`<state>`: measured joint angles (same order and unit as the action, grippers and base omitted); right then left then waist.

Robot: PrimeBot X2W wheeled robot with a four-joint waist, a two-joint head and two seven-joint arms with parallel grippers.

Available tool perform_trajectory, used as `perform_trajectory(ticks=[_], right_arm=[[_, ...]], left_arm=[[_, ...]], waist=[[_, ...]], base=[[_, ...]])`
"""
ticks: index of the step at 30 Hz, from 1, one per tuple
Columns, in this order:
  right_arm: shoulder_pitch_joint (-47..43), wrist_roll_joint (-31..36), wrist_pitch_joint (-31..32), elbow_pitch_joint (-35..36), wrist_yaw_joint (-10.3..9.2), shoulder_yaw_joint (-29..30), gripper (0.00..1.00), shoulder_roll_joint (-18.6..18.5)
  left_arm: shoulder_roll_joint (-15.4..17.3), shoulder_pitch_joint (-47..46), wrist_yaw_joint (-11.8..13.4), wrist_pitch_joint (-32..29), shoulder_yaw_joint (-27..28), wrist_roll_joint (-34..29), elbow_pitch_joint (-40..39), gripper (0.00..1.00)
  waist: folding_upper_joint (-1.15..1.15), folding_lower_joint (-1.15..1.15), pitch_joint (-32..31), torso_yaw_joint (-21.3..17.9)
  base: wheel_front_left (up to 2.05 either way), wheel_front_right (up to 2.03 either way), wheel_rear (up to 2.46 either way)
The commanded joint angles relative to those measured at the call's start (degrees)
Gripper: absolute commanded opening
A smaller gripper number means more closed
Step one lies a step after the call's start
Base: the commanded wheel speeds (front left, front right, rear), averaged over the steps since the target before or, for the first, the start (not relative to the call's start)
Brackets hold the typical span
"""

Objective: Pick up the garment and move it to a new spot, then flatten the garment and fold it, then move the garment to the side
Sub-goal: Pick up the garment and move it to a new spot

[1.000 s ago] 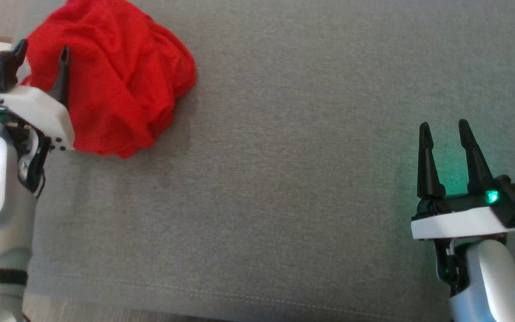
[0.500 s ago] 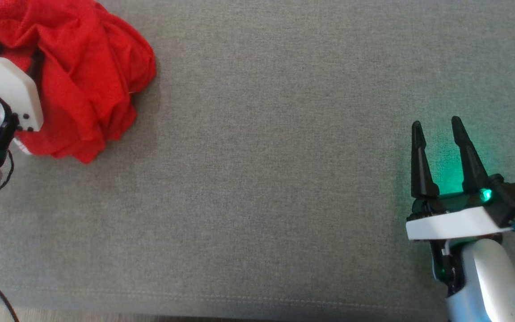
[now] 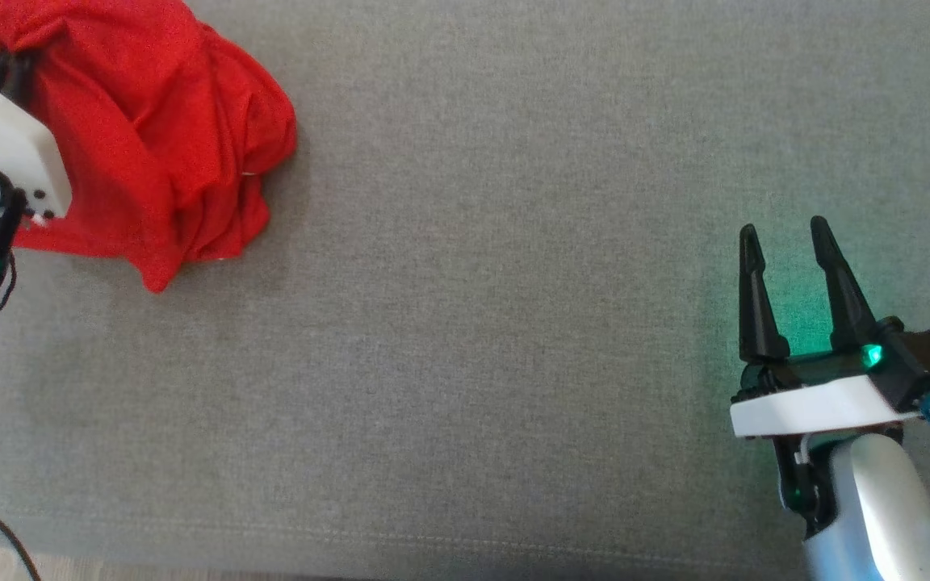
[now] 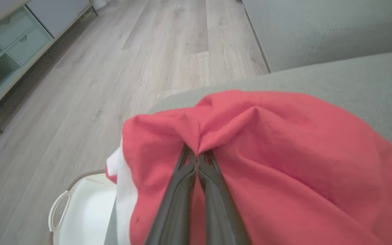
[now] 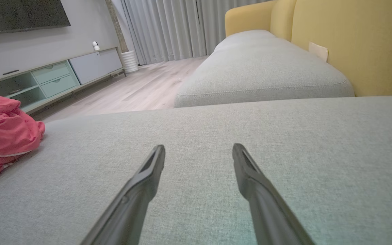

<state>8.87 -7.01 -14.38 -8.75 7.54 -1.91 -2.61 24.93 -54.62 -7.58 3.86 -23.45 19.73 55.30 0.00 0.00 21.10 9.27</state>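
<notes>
Your left gripper (image 4: 197,157) has its fingers (image 4: 177,194) pressed together on a raised fold of the red garment (image 4: 284,170). The cloth puckers into a peak right at the tips, which reads as a firm pinch on one ridge rather than a scoop of the whole heap. That grip suits the first step, since one high point lets the rest hang free once you lift. Out from the pinch, the garment spreads crumpled around the fingers. A white strip of fabric (image 4: 123,183) shows at its edge toward eight o'clock in the left wrist view, and beyond it is a white basket (image 4: 80,211) down beside the cushion. In the head view the heap sits at ten o'clock on the grey sofa cushion (image 3: 473,339), close to its left edge. Much of it seems to rest there, so I judge the lift not yet made. The left arm comes in from nine o'clock, its white wrist housing (image 3: 5,149) in front of the cloth. Your right gripper (image 3: 784,227) is at four o'clock, fingers spread and empty, pointing toward twelve. It is low over bare cushion and well apart from the garment, which leaves the middle free as a landing spot.
</notes>
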Motion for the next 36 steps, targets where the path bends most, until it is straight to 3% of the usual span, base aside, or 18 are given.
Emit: perform_trajectory(ticks=[1, 11, 19, 30, 36], right_arm=[[0.1, -0.2, -0.6, 1.4, -0.05, -1.6, 1.00, -0.3], [-1.5, -2.7, -0.6, -0.5, -0.05, -2.2, 1.00, -0.3], [-2.3, -4.8, -0.6, -1.1, -0.05, -2.8, 1.00, -0.3], [-2.0, -6.7, -0.6, -1.2, -0.05, -3.7, 1.00, -0.3], [-1.3, -7.7, -0.6, -0.9, -0.05, -4.5, 1.00, -0.3]], left_arm=[[3.7, -3.2, 0.1, 1.3, 1.6, -0.4, -1.3, 0.00], [3.8, -5.1, 0.9, 8.2, 1.2, -1.0, -7.1, 0.00], [1.5, -2.9, 1.9, 9.1, 1.0, 0.3, -17.4, 0.00], [-4.6, 2.3, 3.6, 3.9, -1.9, 3.0, -31.4, 0.00], [-8.5, 3.1, 4.9, 2.6, -3.7, 3.7, -34.6, 0.00]], waist=[[0.00, 0.00, -1.6, 0.5], [0.00, 0.00, -8.1, 1.5], [0.00, 0.00, -11.6, 0.3], [0.00, 0.00, -12.5, -6.2], [0.00, 0.00, -11.9, -10.9]], base=[[0.00, 0.00, 0.00], [0.00, 0.00, 0.00], [0.00, 0.00, 0.00], [0.00, 0.00, 0.00], [0.00, 0.00, 0.00]])
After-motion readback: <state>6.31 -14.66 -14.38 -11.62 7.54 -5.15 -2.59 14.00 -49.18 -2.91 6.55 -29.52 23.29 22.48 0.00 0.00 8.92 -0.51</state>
